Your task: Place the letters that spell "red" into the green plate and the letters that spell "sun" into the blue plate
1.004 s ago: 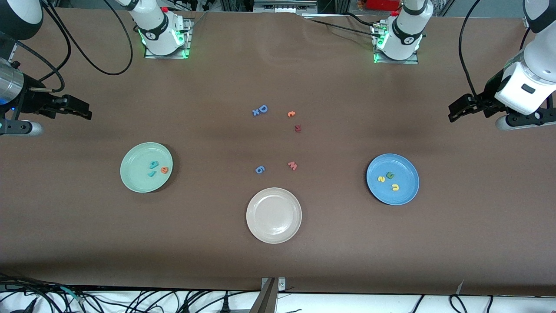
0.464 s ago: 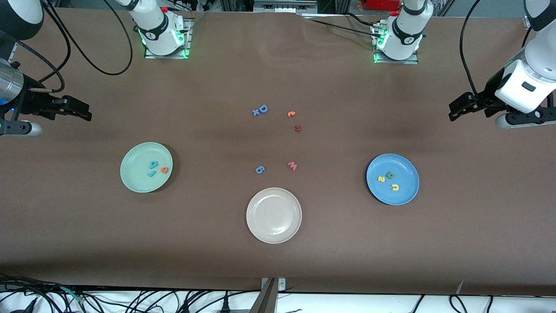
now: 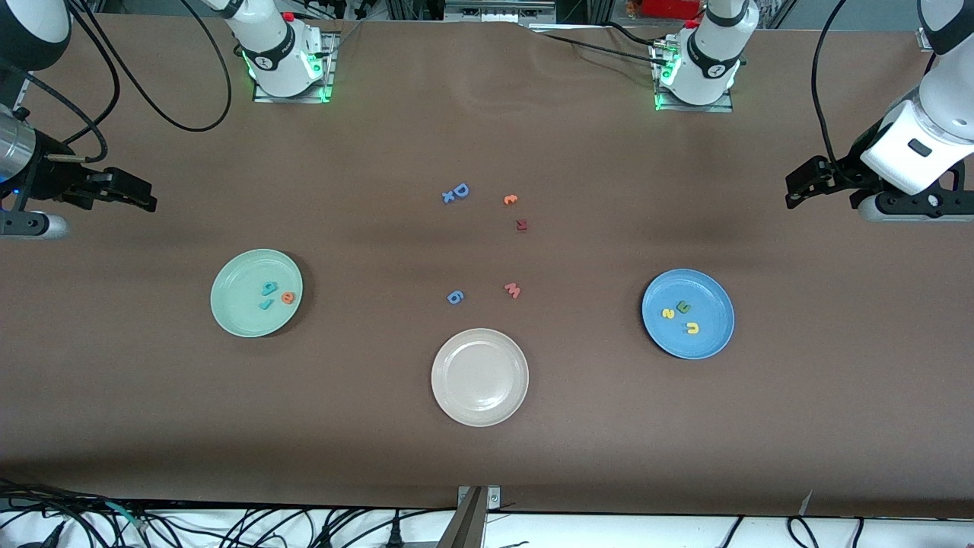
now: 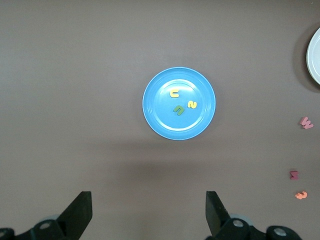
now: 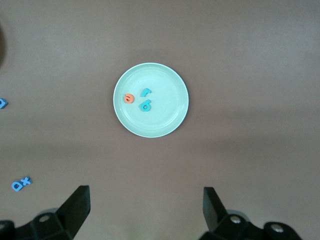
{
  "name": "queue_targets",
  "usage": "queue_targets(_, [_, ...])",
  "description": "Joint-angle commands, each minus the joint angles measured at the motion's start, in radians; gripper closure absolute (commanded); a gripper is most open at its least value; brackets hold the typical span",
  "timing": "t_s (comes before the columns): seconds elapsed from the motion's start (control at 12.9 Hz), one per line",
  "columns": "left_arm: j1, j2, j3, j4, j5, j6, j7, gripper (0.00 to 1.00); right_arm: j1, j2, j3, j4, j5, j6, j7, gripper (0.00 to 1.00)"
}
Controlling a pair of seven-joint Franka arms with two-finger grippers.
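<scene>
The green plate (image 3: 236, 304) lies toward the right arm's end and holds a teal "d" (image 3: 268, 288), a thin teal "r" (image 3: 265, 304) and an orange "e" (image 3: 288, 297). On the blue plate (image 3: 708, 304), toward the left arm's end, are a yellow "s" (image 3: 668, 313), a dark green "n" (image 3: 683, 307) and a yellow "u" (image 3: 692, 328). My right gripper (image 3: 144, 199) hangs open and empty over bare table at its end. My left gripper (image 3: 795, 194) is likewise open and empty at the other end. Each wrist view looks down on its plate (image 4: 160, 115) (image 5: 165, 120).
A beige plate (image 3: 480, 377) sits empty near the front middle. Loose letters lie mid-table: a blue "D" with an "x" (image 3: 456, 192), an orange piece (image 3: 510, 199), a dark red "R" (image 3: 521, 224), a pink "w" (image 3: 513, 290) and a blue "6" (image 3: 454, 297).
Both arms have shifted slightly at the table's ends, grippers staying open. The plates and letters have not moved.
</scene>
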Motion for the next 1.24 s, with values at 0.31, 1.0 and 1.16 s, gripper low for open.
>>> queue_targets(0.31, [-0.001, -0.014, 0.006, -0.013, -0.03, 0.002, 0.031, 0.0, -0.069, -0.085, 0.07, -0.082, 0.003, -0.002, -0.017, 0.0])
queue_targets(1.0, [-0.007, 0.008, 0.002, -0.006, -0.03, -0.003, 0.017, 0.0, -0.058, -0.059, 0.07, -0.079, 0.003, -0.01, -0.006, 0.0])
queue_targets(1.16, [-0.007, 0.018, 0.0, 0.007, -0.03, -0.003, 0.017, 0.0, -0.058, -0.056, 0.07, -0.076, 0.005, -0.01, -0.005, 0.0])
